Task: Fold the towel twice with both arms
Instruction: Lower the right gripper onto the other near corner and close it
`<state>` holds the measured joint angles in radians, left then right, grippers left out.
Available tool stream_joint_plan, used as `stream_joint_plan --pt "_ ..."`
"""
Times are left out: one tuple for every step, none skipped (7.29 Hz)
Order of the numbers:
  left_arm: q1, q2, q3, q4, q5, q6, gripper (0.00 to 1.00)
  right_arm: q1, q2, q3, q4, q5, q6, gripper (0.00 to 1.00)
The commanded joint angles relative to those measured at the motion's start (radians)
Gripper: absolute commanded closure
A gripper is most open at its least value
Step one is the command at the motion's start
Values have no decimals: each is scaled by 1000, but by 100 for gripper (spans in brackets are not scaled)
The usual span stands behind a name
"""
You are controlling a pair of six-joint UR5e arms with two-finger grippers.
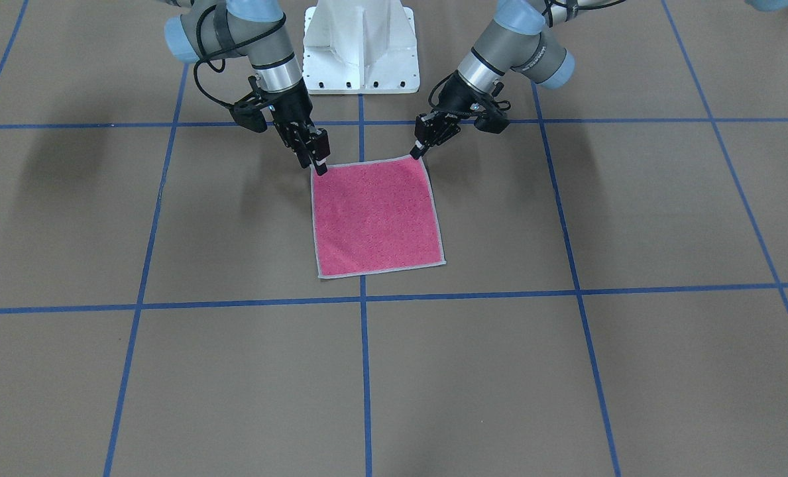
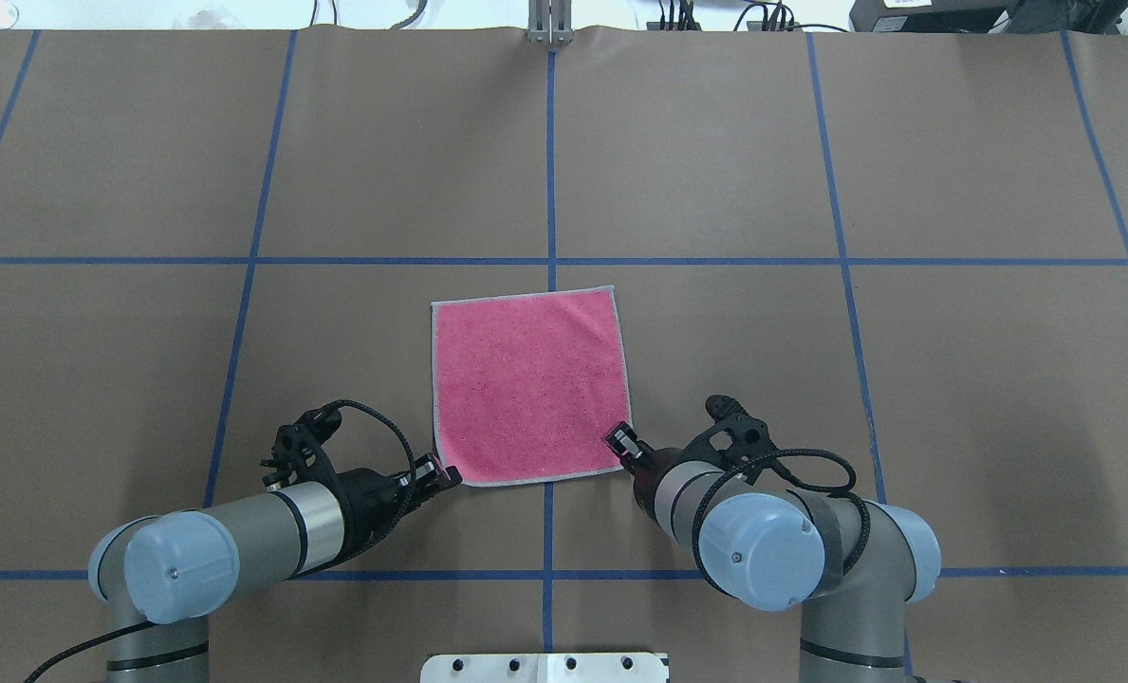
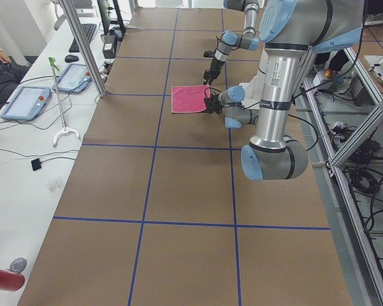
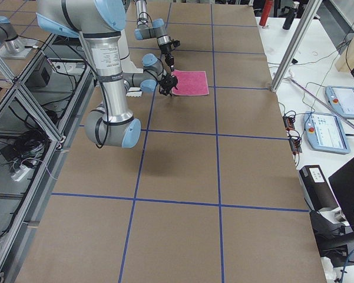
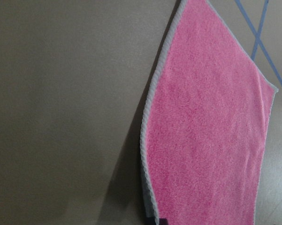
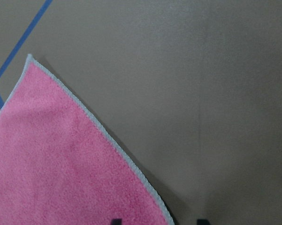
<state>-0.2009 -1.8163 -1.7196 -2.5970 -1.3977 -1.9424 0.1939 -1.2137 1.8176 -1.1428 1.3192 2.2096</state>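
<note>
The towel (image 2: 528, 384) lies spread on the table, pink face up, with a light grey border; it also shows in the front view (image 1: 375, 217). My left gripper (image 2: 442, 472) is at the towel's near-left corner and is shut on it; in the left wrist view the towel (image 5: 211, 140) rises a little off the table near the corner. My right gripper (image 2: 620, 444) is at the near-right corner. In the right wrist view its fingertips (image 6: 113, 221) stand apart, with the towel's edge (image 6: 75, 168) between them.
The brown table (image 2: 810, 379) is marked with blue tape lines (image 2: 551, 171). The white pedestal (image 1: 360, 46) stands behind the arms. Benches with tablets and cables (image 3: 32, 102) run along the table's far side.
</note>
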Motion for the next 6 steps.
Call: stream_joint_plan --pt "0 2 0 0 0 0 100 1 0 2 2 -6 1 63" --pt "0 0 0 0 0 0 100 2 0 8 2 -6 2 72" --pt "0 0 0 0 0 0 100 2 0 12 2 -8 2 100" --pt "0 -1 0 0 0 0 100 -1 0 12 3 -29 5 100" --pt "0 -1 0 0 0 0 100 -1 0 14 3 -34 30 100" --pt "0 -4 0 0 0 0 100 -1 -1 28 3 -35 30 100"
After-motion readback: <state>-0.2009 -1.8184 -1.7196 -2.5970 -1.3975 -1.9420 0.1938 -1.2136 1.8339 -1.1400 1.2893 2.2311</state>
